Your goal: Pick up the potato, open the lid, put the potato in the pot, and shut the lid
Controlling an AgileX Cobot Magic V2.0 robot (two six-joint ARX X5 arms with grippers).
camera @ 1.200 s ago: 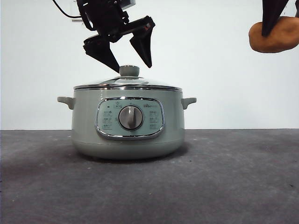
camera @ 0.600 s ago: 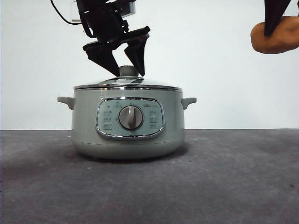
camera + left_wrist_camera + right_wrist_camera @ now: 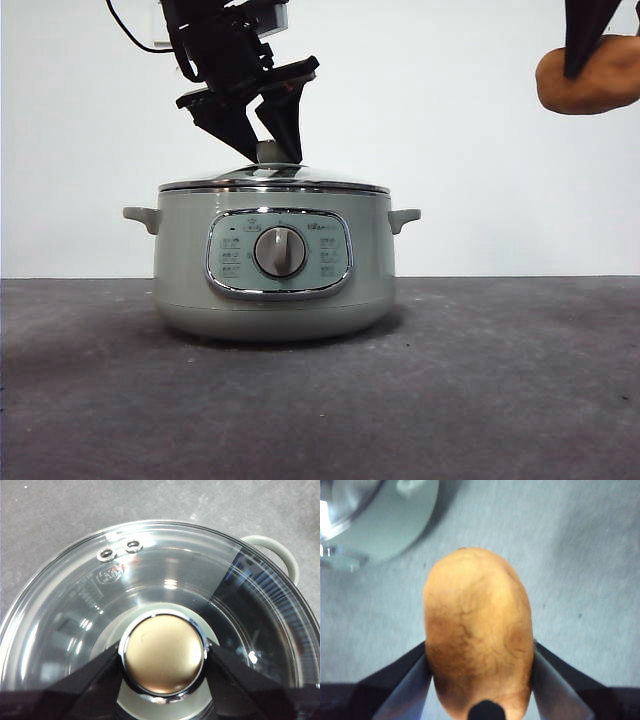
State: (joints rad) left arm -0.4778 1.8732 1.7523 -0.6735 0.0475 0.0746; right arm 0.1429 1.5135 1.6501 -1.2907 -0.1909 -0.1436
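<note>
The sage-green pot [image 3: 180,260] stands mid-table with the glass lid [image 3: 320,178] seated on it. My left gripper [image 3: 265,148] has come down from above onto the lid's knob [image 3: 164,652]. In the left wrist view its two black jaws press against either side of the knob, above the glass of the lid [image 3: 150,570]. High at the right, my right gripper [image 3: 479,680] is shut on the orange-brown potato [image 3: 477,630], which hangs in the air well clear of the pot [image 3: 395,520]. The front view shows the potato [image 3: 590,85] at the top right corner.
The pot's side handles [image 3: 404,217] stick out left and right, and one handle [image 3: 275,550] shows in the left wrist view. A chrome-framed panel with a grey dial [image 3: 280,252] faces the front. The dark grey tabletop [image 3: 500,400] surrounds the pot.
My left gripper has dropped onto the lid knob and its jaws have closed in from wide apart to touching the knob. The potato and right gripper have barely moved.
</note>
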